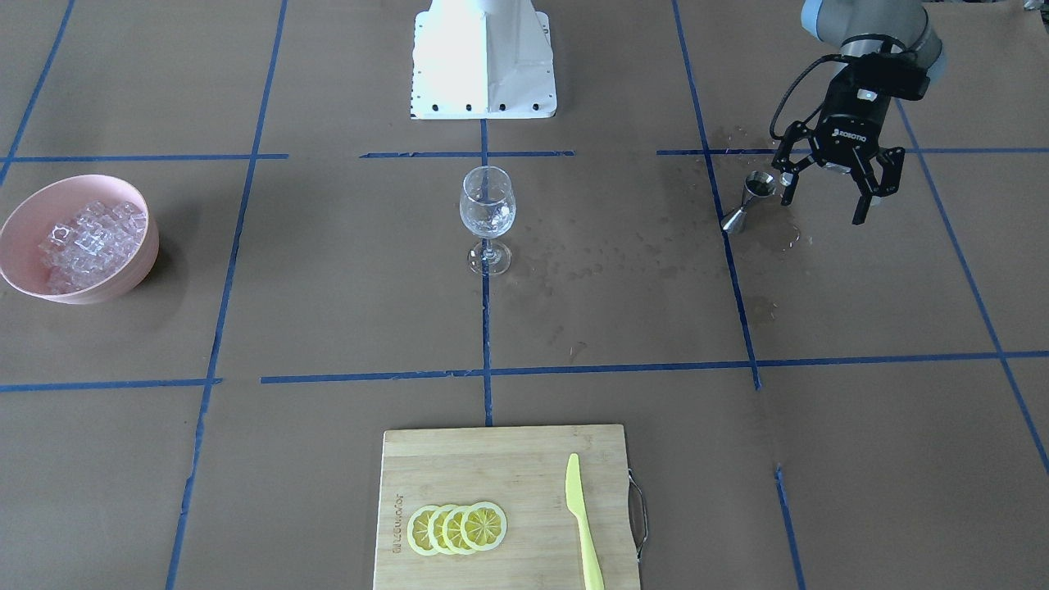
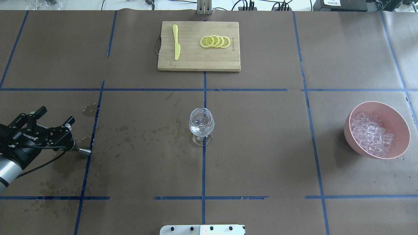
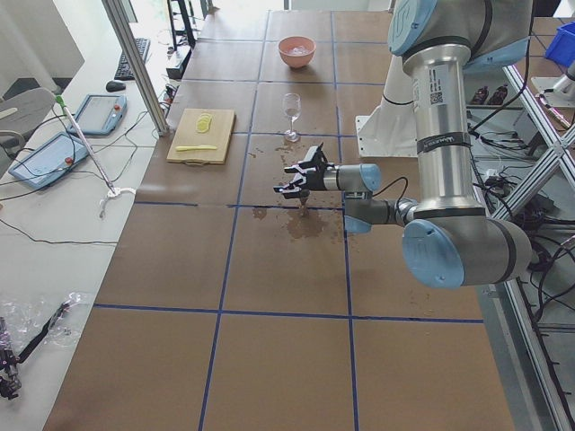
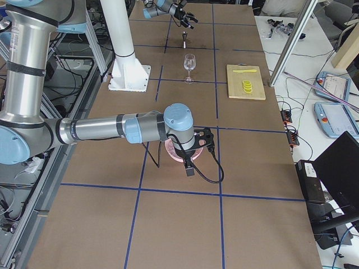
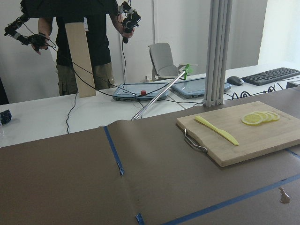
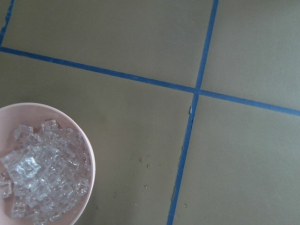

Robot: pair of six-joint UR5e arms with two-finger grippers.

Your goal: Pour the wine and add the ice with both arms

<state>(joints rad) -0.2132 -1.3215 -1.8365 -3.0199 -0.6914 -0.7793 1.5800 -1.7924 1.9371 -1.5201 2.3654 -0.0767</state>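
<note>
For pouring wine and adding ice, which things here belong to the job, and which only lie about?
Job: wine glass, jigger, ice, pink bowl, open left tool.
Lying about: cutting board, lemon slices, yellow knife.

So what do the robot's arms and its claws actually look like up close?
The left arm and right arm are silver-grey tubes linked by rounded joints with light-blue caps. The left gripper is black, with two jointed fingers, white ROBOTIQ lettering and a black cable looping from its wrist. A black cable also loops at the right wrist.
</note>
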